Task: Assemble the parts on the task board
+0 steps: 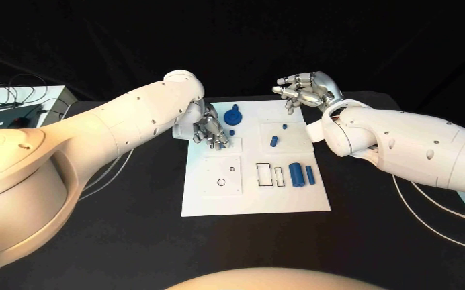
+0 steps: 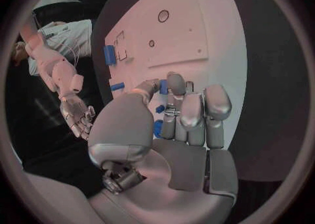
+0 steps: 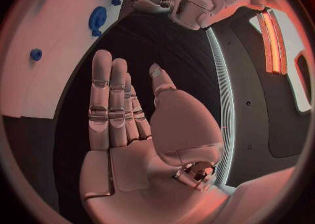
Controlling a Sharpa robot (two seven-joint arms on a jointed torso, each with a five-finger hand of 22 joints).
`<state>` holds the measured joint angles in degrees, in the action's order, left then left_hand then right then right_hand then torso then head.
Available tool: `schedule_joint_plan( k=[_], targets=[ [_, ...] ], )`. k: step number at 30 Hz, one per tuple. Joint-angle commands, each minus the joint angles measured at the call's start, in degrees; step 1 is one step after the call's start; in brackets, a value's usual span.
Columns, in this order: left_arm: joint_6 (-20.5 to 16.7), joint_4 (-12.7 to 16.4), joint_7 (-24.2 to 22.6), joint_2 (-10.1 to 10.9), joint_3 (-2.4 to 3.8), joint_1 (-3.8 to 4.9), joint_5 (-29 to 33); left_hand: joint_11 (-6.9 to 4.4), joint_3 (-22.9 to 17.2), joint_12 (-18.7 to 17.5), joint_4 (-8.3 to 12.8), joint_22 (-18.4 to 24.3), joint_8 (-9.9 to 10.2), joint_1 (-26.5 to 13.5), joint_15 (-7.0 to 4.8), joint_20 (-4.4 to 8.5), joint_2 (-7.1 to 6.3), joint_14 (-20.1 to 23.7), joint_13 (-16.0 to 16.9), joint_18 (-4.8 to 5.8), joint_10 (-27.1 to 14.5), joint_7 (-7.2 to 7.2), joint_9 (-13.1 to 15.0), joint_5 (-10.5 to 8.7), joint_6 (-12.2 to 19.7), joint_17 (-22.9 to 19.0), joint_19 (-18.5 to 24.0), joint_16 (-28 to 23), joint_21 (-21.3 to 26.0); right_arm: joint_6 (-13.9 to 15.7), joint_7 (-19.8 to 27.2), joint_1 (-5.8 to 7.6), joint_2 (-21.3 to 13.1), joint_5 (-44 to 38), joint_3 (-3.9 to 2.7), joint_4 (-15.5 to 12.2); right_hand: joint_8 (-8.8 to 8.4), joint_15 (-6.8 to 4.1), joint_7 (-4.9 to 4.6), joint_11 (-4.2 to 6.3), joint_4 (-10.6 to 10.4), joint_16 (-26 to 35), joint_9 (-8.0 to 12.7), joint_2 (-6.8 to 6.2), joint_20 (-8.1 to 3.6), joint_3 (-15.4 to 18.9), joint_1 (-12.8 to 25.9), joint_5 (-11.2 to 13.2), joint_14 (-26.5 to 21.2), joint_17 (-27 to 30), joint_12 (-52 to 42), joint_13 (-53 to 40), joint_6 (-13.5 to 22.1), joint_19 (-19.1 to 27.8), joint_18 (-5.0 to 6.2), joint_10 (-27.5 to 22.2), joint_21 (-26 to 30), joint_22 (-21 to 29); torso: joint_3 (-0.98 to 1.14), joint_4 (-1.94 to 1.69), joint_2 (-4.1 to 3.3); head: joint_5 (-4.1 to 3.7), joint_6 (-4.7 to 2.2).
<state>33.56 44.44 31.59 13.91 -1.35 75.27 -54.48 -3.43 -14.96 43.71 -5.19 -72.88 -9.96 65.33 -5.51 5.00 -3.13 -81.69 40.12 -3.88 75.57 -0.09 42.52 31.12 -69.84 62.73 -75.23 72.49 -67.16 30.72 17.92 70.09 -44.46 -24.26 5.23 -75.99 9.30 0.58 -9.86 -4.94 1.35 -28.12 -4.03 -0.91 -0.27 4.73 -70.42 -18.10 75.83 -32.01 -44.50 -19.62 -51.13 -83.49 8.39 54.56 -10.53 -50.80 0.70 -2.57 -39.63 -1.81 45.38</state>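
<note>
The left robot hand is lowered over the far-left corner of the task board, its fingers bent together and pointing down at small blue parts seen between and just beneath them; whether any is pinched cannot be told. The right robot hand is raised beyond the board's far-right corner, fingers apart and nothing held. A round blue part with a stem stands on the board just beside the left robot hand. A short blue cylinder lies mid-board, and two longer blue cylinders lie side by side near the right edge. The board rests on the black counter.
</note>
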Motion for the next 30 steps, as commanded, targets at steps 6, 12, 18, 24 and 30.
schedule_joint_plan(
  k=[6, 12, 18, 24, 30],
  targets=[
    [-0.39, -0.07, 0.2, -0.34, -0.12, -0.24, -0.36, -0.32, -10.21, 0.34, 10.5, 0.08, -0.22, 0.58, 0.24, 0.07, 0.02, -0.18, -0.1, -0.01, 0.07, 0.05, -0.12, 0.19, -0.18, 0.04, -0.02, 0.19, -0.2, -0.48, 0.59, 0.0, 0.02, -0.42, -0.02, -0.08, 0.13, -0.19, -0.41, 0.33, 0.08, -0.35, 0.01, 0.02, -0.22, -0.21, 0.3, -0.31, -0.31, 0.07, -0.13, 0.03, 0.05, 0.29, 1.12, -0.08, -0.27, 0.04, 0.04, -0.07, 0.04, -0.12, 0.07],
    [-2.74, -0.19, 0.69, -0.41, -0.13, -0.25, -0.19, -0.3, -9.63, 0.29, 10.24, 0.32, -0.16, 0.5, 0.2, -0.11, 0.44, -0.12, -0.1, -0.24, -0.09, 0.14, -0.09, 0.02, 0.09, -0.17, 0.07, -0.02, 0.07, -0.5, 0.59, 0.0, 0.04, -0.42, -0.02, -0.07, 0.13, -0.19, -0.41, 0.33, 0.08, -0.35, 0.01, 0.02, -0.22, -0.21, 0.3, -0.31, -0.31, 0.07, -0.13, 0.03, 0.05, 0.29, 1.12, -0.08, -0.27, 0.04, 0.0, -0.09, 0.07, -0.13, 0.02],
    [-4.21, -0.22, 0.92, -0.41, -0.14, -0.25, 0.3, -0.28, -8.65, 0.41, 9.87, 0.51, -0.31, 0.49, 0.19, -0.4, 0.85, -0.1, -0.01, -0.55, -0.37, 0.19, 0.1, -0.22, 0.5, -0.24, 0.09, -0.12, 0.29, -0.51, 0.57, 0.0, 0.02, -0.42, -0.02, -0.09, 0.13, -0.19, -0.41, 0.33, 0.08, -0.35, 0.01, 0.02, -0.22, -0.21, 0.3, -0.31, -0.31, 0.07, -0.13, 0.03, 0.05, 0.29, 1.12, -0.08, -0.27, 0.04, -0.03, -0.08, 0.05, -0.16, -0.01],
    [-4.63, -0.14, 1.1, -0.38, -0.13, -0.24, 0.93, -0.15, -6.15, 0.66, 9.11, 0.74, -0.14, 0.64, 0.3, -0.8, 0.88, -0.1, 0.04, -0.83, -0.56, 0.22, -0.12, -0.2, 0.93, -0.18, 0.24, -0.16, 0.56, -0.51, 0.56, 0.0, 0.0, -0.42, -0.02, -0.11, 0.13, -0.19, -0.41, 0.33, 0.08, -0.35, 0.01, 0.02, -0.22, -0.21, 0.3, -0.31, -0.31, 0.07, -0.13, 0.03, 0.05, 0.29, 1.12, -0.08, -0.27, 0.04, -0.03, -0.1, 0.03, -0.2, 0.0],
    [-5.03, -0.08, 1.33, -0.26, -0.12, -0.23, 1.36, -0.21, 0.13, 1.01, 7.71, 0.84, 1.36, 0.75, 0.24, -0.85, 0.03, -0.11, 0.11, -0.95, -0.67, -0.05, -1.83, -0.25, 0.71, -0.37, 0.16, -0.33, 0.61, -0.49, 0.56, 0.01, -0.06, -0.42, -0.02, -0.14, 0.13, -0.19, -0.41, 0.33, 0.08, -0.35, 0.01, 0.02, -0.22, -0.21, 0.3, -0.31, -0.31, 0.07, -0.13, 0.03, 0.05, 0.29, 1.12, -0.08, -0.27, 0.04, 0.01, -0.07, 0.06, -0.25, 0.05]
  ],
)
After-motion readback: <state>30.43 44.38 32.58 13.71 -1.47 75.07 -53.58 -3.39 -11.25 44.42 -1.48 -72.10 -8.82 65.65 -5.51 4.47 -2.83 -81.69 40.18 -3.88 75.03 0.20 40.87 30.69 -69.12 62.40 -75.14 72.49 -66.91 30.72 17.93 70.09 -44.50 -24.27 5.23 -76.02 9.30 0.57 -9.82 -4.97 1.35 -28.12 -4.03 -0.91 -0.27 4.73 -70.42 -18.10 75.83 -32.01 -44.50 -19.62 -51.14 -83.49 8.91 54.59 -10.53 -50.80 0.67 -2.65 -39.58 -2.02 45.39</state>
